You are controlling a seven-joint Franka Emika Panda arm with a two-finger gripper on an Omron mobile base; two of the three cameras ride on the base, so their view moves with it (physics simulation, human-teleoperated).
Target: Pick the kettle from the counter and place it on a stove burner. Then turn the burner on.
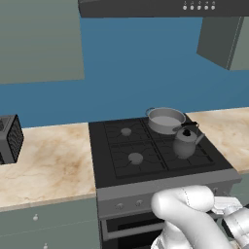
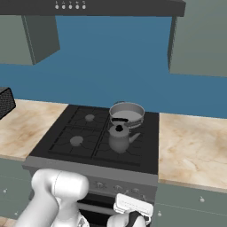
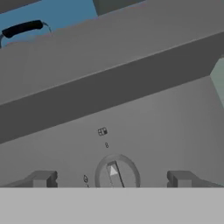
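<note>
Facing: my gripper [image 3: 113, 178] looks at the stove's front panel, fingers spread wide, pinching nothing.
Knob: a round grey knob [image 3: 116, 172] sits between my fingertips [image 3: 43, 178], just ahead; I cannot tell whether they touch it.
Kettle: the kettle [image 1: 186, 141] stands on the front right stove burner [image 1: 186, 151].
Behind it: a silver pot [image 1: 166, 119] on the back right burner, just beside the kettle.
Sides: the counter [image 1: 46, 163] flanks the stove, with a dark appliance [image 1: 9, 138] far left.

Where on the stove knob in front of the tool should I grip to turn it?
Grip the round knob across its rim, coming straight at the stove's front panel. It sits centred between the open tool fingertips, so closing should pinch both sides.
</note>
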